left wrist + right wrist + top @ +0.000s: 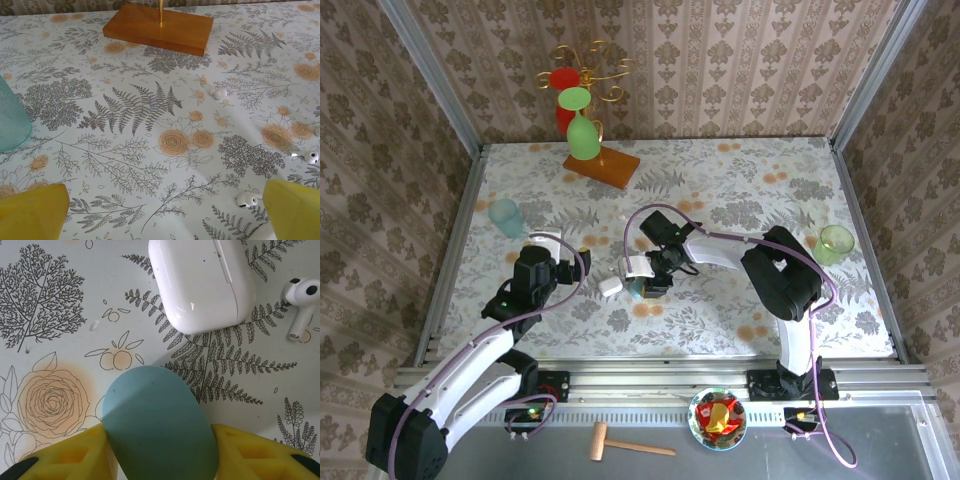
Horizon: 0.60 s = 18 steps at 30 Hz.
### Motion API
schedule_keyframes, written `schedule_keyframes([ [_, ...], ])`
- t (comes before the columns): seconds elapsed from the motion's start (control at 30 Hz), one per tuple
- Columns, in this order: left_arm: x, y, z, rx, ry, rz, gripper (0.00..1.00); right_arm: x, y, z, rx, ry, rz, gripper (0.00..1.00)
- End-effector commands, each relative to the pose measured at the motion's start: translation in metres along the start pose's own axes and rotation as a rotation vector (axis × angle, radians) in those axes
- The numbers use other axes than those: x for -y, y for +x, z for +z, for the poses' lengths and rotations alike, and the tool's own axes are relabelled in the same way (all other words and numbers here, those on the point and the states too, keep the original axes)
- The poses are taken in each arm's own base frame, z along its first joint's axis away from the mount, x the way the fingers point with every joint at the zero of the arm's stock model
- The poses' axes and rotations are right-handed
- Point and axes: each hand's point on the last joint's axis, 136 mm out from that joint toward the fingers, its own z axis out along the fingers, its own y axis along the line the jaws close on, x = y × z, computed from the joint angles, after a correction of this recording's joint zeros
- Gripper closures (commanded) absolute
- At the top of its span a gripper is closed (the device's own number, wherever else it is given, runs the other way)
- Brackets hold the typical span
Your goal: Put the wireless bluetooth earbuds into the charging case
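Table (740,190) with a flowered top carries everything. Your left gripper (165,215) hangs with jaws wide, left of the white case (200,282). Your right gripper (160,452) clamps the blue case (155,410), just beside the white case. One white earbud (300,295) lies loose just beside the white case.

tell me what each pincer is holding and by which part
Right pincer: its fingers flank the near end of the blue case, one on each side; a firm grip cannot be told. Left pincer: open, holding nothing.
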Motion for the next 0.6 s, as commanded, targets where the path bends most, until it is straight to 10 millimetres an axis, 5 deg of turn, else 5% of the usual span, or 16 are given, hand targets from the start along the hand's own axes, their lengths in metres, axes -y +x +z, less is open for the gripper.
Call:
schedule_keyframes([
  [0.0, 0.0, 0.002, 0.001, 0.002, 0.004, -0.013, 0.0, -0.003, 0.004, -0.001, -0.009, -0.002, 0.024, 0.59],
  [0.43, 0.004, 0.001, 0.004, 0.017, 0.03, -0.005, 0.0, 0.012, 0.011, -0.016, -0.048, 0.065, 0.071, 0.65],
  [0.57, 0.024, -0.004, 0.002, 0.07, 0.142, 0.042, 0.0, 0.013, 0.005, -0.031, 0.006, 0.071, 0.098, 0.66],
])
